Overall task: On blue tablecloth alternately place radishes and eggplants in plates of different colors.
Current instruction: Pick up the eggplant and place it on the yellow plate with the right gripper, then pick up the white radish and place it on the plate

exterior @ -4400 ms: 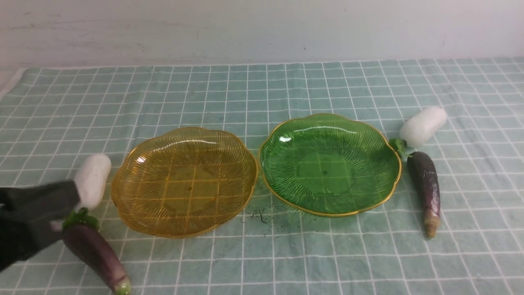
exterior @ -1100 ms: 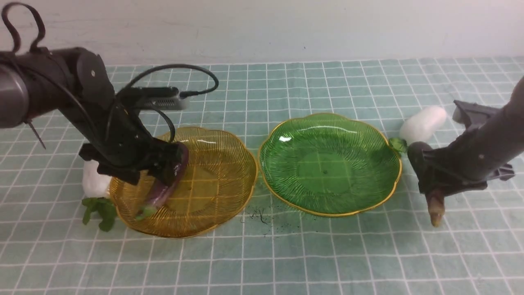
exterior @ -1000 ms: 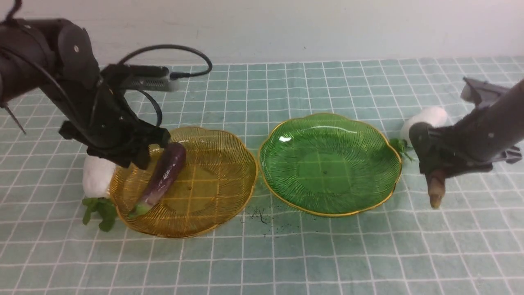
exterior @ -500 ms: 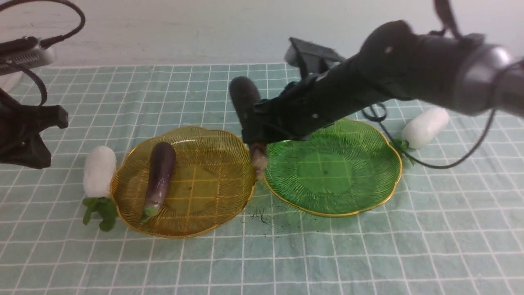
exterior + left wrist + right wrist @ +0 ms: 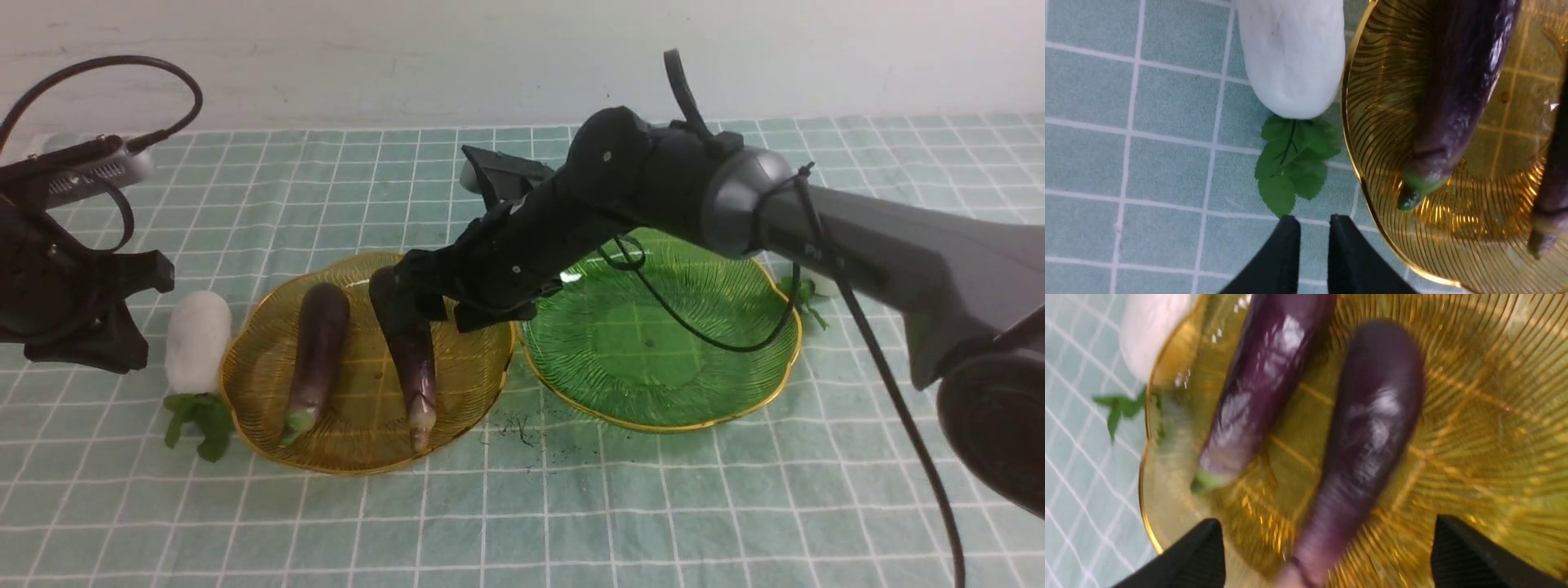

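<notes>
- Over the amber plate (image 5: pixel 469 384): right hand (image 5: pixel 1326 535) spread wide, gripping nothing. The tan-tipped eggplant (image 5: pixel 415 367) is still dropping into the plate between its fingers (image 5: pixel 1208 551) and looks clear of both. The wrist view is blurred, so light contact can't be ruled out.
- Same plate already holds the green-tipped eggplant (image 5: pixel 317 351), alongside the first one and not touching it.
- Green plate (image 5: pixel 653 351) has nothing in it.
- Left radish (image 5: pixel 196 343) is on the blue tablecloth (image 5: pixel 571 506), just beside the amber plate's left rim, leaves toward the robot.
- The other radish is mostly hidden behind the right arm. Only its leaf tuft (image 5: pixel 805 296) and a sliver of white show, by the green plate's right rim.
- Left hand (image 5: pixel 1314 230) hovers off the leaf end of the left radish, open only a crack, empty.
- Step, my read: releasing the second eggplant into the amber plate. The eggplant half looks nearly done; no radish is in a plate yet.
- Next, the right hand should lift straight up. The eggplant's thick end is right under it, so a sideways exit could roll it or shove the plate.
- Then the radishes go to the green plate. The left hand must open well past the radish body and grab the white part, not the leaves.
- Its route to the green plate crosses the amber one, so it should carry high.
</notes>
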